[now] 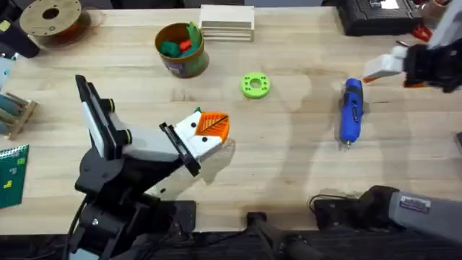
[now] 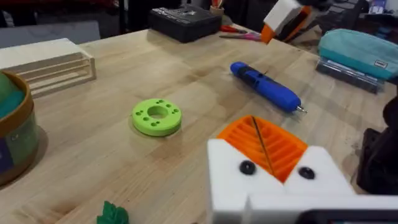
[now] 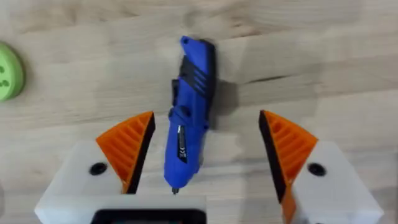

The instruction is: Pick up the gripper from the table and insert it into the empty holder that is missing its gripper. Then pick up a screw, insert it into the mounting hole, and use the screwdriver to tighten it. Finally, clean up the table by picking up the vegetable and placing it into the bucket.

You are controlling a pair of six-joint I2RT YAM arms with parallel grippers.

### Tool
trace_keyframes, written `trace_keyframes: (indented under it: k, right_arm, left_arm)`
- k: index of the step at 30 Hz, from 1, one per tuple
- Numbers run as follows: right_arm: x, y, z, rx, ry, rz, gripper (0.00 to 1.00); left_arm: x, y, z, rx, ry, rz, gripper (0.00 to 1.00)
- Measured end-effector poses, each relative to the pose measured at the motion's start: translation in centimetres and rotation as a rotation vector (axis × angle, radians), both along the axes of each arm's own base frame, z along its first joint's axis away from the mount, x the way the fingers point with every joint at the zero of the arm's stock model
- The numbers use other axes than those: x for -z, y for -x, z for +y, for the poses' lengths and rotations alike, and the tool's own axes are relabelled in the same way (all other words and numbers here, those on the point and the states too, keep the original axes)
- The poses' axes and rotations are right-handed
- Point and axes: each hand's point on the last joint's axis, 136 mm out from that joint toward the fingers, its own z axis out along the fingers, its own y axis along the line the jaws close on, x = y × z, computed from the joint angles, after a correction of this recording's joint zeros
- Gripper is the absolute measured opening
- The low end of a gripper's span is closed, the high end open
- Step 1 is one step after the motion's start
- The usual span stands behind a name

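Note:
The blue screwdriver [image 1: 351, 110] lies on the table at the right, bit toward the front edge. My right gripper [image 1: 382, 66] hangs above it, open. In the right wrist view the screwdriver [image 3: 189, 112] lies between the two spread orange pads [image 3: 127, 146], below them. My left gripper [image 1: 209, 131] is near the table's middle, its orange pads [image 2: 261, 144] shut together on nothing. A bit of the dark green vegetable [image 2: 112, 214] lies right beside it. The bucket [image 1: 180, 49] stands at the back with green and red toys inside. The loose gripper, the empty holder and a loose screw are out of view.
A green ring disc [image 1: 255, 85] lies between the bucket and the screwdriver. A wooden spool [image 1: 50, 18] is at the back left, a stack of wooden slats [image 1: 227, 22] behind the bucket, and a black box [image 1: 379, 16] at the back right.

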Motion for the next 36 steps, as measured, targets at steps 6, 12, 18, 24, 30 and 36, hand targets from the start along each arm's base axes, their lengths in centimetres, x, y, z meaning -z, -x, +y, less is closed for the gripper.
trace_keyframes:
  k: [6,12,18,24,30,36]
  right_arm:
    - [4.8,-0.6,0.7,-0.039,-0.098,0.137,0.99]
    - [8.2,-1.7,0.6,-0.048,-0.132,0.195,0.99]
    - [9.3,-2.1,0.4,-0.048,-0.136,0.205,0.989]
    - [9.7,-2.5,0.4,-0.051,-0.138,0.2,0.989]
    - [10.5,-2.5,0.9,-0.053,-0.144,0.225,0.989]
    - [10.6,-2.5,1.0,-0.061,-0.126,0.231,0.989]
  left_arm:
    - [0.0,0.0,0.0,0.0,0.0,0.0,0.008]
    - [0.0,0.0,0.0,0.0,0.0,0.0,0.008]
    - [0.0,0.0,0.0,0.0,0.0,0.0,0.008]
    - [0.0,0.0,0.0,0.0,0.0,0.0,0.008]
    - [0.0,0.0,0.0,0.0,0.0,0.0,0.008]
    - [0.0,0.0,0.0,0.0,0.0,0.0,0.008]
